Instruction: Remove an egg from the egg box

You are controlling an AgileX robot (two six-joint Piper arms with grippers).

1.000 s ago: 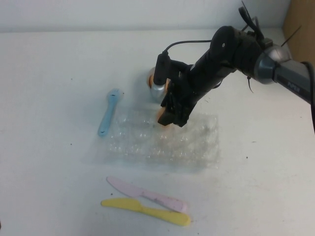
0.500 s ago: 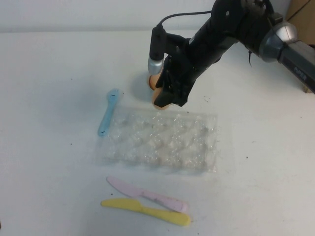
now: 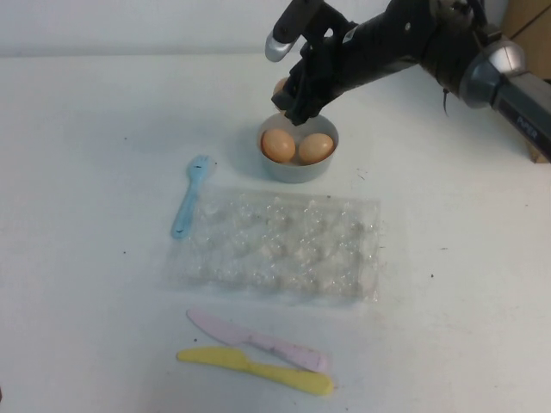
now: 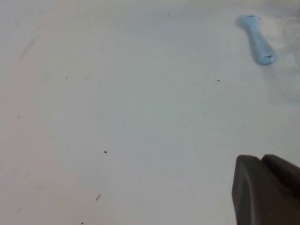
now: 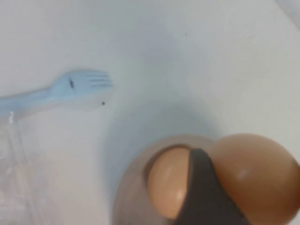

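The right gripper grips the egg, light, slick and brittle, around its middle above the bowl; the left gripper sits low over the counter, its opening impossible to tell.

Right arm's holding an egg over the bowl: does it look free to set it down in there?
Probably yes. The right gripper holds the egg just above the grey bowl; two eggs already inside leave limited room.

Bright even light, soft shadows, blurred wrist close-ups
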